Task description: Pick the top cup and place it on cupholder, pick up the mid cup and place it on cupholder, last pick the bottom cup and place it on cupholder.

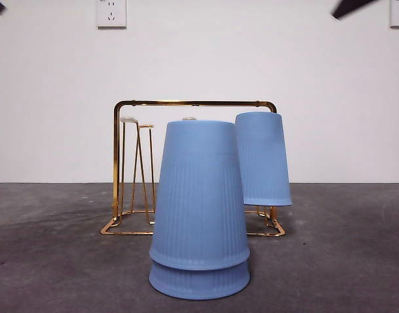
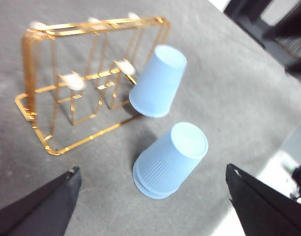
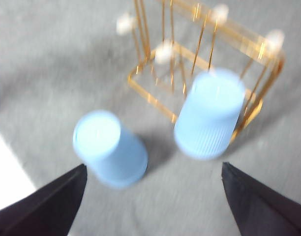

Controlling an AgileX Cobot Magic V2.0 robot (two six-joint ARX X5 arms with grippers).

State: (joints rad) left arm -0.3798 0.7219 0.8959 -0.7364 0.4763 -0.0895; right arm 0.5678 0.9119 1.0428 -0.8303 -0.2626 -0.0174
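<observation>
White wall with two sockets [image 1: 111, 13] backs a dark grey worktop [image 1: 49, 261]; on it stands the gold wire cupholder [image 1: 124, 169], rectangular base, arched top bar, thin prongs with white tips; in front of it, near the camera, sits a stack of two blue cups [image 1: 199, 208] upside down, the mid cup [image 1: 199, 195] over the bottom cup [image 1: 199, 280] (only the lower one's rim band shows); a third blue cup, the top cup [image 1: 263, 160], hangs inverted on a prong at the cupholder's right end in the front view, its rim clear of the base. Both arms wait high, seen as black tips at the front view's top corners; the left gripper [image 2: 150, 206] has its jaws wide apart, empty; the right gripper [image 3: 153, 201] likewise spread, holding nothing (its view is blurred).
</observation>
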